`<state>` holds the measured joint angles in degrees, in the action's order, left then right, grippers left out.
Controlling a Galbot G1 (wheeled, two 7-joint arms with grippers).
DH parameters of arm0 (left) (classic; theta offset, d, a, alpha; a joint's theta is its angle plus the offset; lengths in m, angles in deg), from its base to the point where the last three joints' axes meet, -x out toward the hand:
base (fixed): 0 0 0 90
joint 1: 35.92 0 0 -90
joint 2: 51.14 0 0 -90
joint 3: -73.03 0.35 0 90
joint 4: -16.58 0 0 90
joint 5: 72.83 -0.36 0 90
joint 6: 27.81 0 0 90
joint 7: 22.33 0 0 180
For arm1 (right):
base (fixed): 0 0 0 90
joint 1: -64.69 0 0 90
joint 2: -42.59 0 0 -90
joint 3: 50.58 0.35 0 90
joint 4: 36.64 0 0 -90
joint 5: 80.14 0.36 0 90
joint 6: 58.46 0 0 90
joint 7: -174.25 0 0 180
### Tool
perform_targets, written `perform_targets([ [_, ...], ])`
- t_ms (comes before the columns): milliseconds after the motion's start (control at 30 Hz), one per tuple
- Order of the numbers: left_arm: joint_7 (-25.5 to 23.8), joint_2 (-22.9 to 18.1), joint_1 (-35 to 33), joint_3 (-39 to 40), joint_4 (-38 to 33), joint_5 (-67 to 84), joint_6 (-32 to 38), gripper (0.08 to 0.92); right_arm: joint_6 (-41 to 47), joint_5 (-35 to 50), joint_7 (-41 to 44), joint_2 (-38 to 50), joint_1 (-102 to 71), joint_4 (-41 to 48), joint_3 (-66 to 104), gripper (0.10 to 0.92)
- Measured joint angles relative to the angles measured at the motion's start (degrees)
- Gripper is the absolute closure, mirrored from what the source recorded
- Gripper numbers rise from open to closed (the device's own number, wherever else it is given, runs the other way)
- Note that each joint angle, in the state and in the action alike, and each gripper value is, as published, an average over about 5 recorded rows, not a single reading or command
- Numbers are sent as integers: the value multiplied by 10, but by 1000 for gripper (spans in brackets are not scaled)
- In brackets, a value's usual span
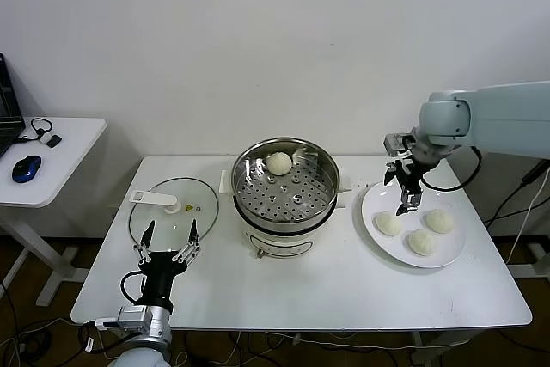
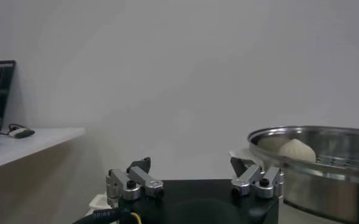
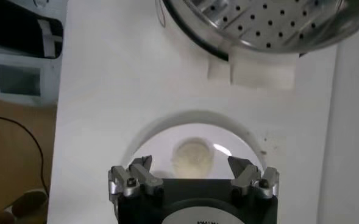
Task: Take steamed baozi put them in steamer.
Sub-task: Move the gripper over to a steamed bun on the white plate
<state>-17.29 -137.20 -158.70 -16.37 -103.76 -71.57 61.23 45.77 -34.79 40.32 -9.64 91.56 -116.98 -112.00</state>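
Note:
The shiny steamer (image 1: 284,226) stands at the table's middle with one steamed baozi (image 1: 278,162) on its perforated tray, toward the back. Three more baozi (image 1: 388,223) (image 1: 422,241) (image 1: 439,220) lie on a white plate (image 1: 371,212) to its right. My right gripper (image 1: 407,199) hangs open over the plate's left part, pointing down. In the right wrist view one baozi (image 3: 192,157) lies below and between the spread fingers of that gripper (image 3: 192,163), untouched. My left gripper (image 1: 169,238) is parked open at the front left, empty (image 2: 191,165).
A flat glass lid (image 1: 172,208) with a white handle lies left of the steamer, just beyond the left gripper. A small side table (image 1: 51,161) with a blue mouse (image 1: 27,168) stands farther left. The steamer's rim (image 2: 325,170) rises close to the left gripper's side.

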Motion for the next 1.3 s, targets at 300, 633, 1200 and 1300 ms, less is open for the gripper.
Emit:
perform_targets([
  [300, 0, -3, -2, -4, 8, -4, 2, 177, 14, -49, -1, 14, -89, 64, 58, 203],
  [633, -1, -4, -5, -5, 13, -10, 5, 177, 23, -82, 3, 23, -174, 121, 112, 203],
  [1200, -1, -4, -4, -5, 20, -17, 6, 177, 20, -116, 0, 22, -282, 190, 200, 203],
  [1300, 0, -3, -3, -5, 22, -17, 7, 177, 16, -121, 0, 20, -294, 202, 212, 203],
])
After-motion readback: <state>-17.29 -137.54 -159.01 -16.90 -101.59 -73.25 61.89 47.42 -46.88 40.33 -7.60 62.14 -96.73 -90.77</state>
